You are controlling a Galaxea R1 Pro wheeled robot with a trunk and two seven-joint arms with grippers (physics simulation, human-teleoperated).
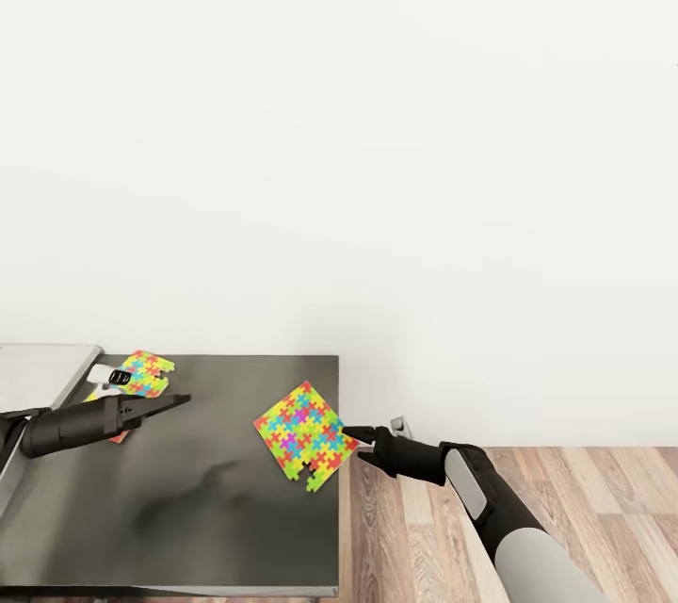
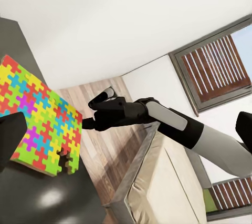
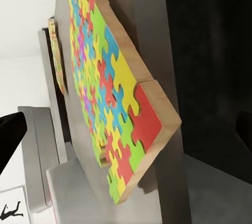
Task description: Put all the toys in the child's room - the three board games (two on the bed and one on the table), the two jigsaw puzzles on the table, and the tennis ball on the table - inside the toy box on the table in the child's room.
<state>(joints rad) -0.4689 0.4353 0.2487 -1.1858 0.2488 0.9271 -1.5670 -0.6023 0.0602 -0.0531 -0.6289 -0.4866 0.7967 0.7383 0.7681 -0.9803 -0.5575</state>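
Observation:
One jigsaw puzzle [image 1: 303, 433] [image 2: 39, 119] [image 3: 105, 103] lies flat on the table's dark grey section [image 1: 217, 490], its right corner poking past the table's edge. My right gripper [image 1: 363, 433] [image 2: 94, 111] is open, one finger above and one below that corner, not closed on it. A second jigsaw puzzle [image 1: 146, 370] [image 3: 56, 56] rests at the table's back left. Just in front of that one, my left gripper [image 1: 179, 400] hovers open and empty, pointing right. The toy box, tennis ball and board games are out of view.
A lighter grey raised table top [image 1: 38, 377] adjoins the dark section on the left. A white wall runs behind the table. Wood-plank floor [image 1: 565, 490] lies to the right. The bed [image 2: 157, 192] and a shuttered window [image 2: 215, 66] stand behind my right arm.

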